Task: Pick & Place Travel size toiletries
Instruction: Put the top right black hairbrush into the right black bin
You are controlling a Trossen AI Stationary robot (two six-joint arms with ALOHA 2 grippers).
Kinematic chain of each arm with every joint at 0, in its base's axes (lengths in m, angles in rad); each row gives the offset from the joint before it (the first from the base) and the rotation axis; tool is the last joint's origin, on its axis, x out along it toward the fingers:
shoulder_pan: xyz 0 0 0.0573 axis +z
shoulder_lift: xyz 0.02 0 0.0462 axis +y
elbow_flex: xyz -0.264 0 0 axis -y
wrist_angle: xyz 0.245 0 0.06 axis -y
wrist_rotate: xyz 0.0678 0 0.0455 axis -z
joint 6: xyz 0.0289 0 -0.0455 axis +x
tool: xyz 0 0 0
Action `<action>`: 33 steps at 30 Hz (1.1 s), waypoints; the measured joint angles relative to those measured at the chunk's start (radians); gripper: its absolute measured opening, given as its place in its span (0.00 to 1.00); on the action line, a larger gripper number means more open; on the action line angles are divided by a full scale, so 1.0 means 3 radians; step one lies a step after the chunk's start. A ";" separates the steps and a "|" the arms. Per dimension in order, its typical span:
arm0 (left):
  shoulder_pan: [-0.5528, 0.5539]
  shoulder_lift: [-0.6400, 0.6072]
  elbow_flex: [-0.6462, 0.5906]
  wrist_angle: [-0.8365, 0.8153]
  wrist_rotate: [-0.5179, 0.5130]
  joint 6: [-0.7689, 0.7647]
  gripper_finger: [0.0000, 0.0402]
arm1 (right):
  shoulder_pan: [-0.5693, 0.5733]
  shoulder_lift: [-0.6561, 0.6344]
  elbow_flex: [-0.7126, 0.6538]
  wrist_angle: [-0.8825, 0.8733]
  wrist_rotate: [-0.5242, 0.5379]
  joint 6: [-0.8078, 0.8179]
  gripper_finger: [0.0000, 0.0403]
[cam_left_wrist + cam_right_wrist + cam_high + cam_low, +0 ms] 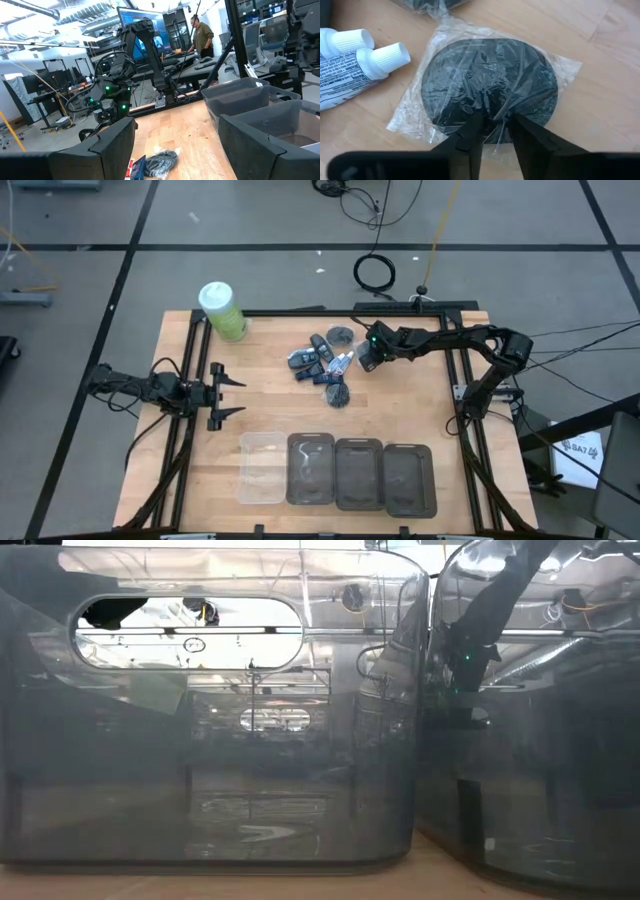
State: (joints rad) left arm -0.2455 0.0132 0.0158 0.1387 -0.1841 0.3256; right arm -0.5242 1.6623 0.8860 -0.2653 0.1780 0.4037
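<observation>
Toiletry tubes (350, 62), white with ribbed caps and printed text, lie at ten o'clock from the right gripper (492, 131), whose fingers are nearly pressed together, pinching crinkled clear wrap over a round black disc (487, 82). Farther off, the left gripper (228, 396) waits spread by the table's (400, 410) left edge.

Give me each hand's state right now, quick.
Left hand: open, holding nothing, waiting at the table's left side.
Right hand: nearly closed, pinching the clear wrap of a black disc in the pile.
</observation>
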 joint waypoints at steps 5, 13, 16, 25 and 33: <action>-0.0001 0.0000 0.0000 0.0000 0.0000 0.0000 0.70 | 0.0001 0.0000 0.0000 0.0000 -0.0001 -0.0042 0.13; -0.0001 0.0000 0.0000 0.0001 0.0000 0.0000 0.70 | 0.0006 -0.0140 -0.0009 -0.0030 -0.0001 -0.0164 0.01; 0.0000 0.0000 0.0000 0.0001 -0.0001 0.0000 0.70 | 0.0007 -0.0266 -0.0008 -0.0025 -0.0002 -0.0175 0.01; 0.0000 -0.0001 0.0000 0.0000 0.0000 0.0000 0.70 | 0.0111 -0.0705 -0.0008 -0.0083 -0.0004 -0.0254 0.00; 0.0000 0.0000 0.0000 0.0000 0.0000 0.0000 0.70 | 0.0110 -0.0738 -0.0003 -0.0063 0.0007 -0.0411 0.14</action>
State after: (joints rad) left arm -0.2455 0.0132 0.0158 0.1388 -0.1841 0.3256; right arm -0.4911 1.4408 0.8852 -0.2842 0.1802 0.2804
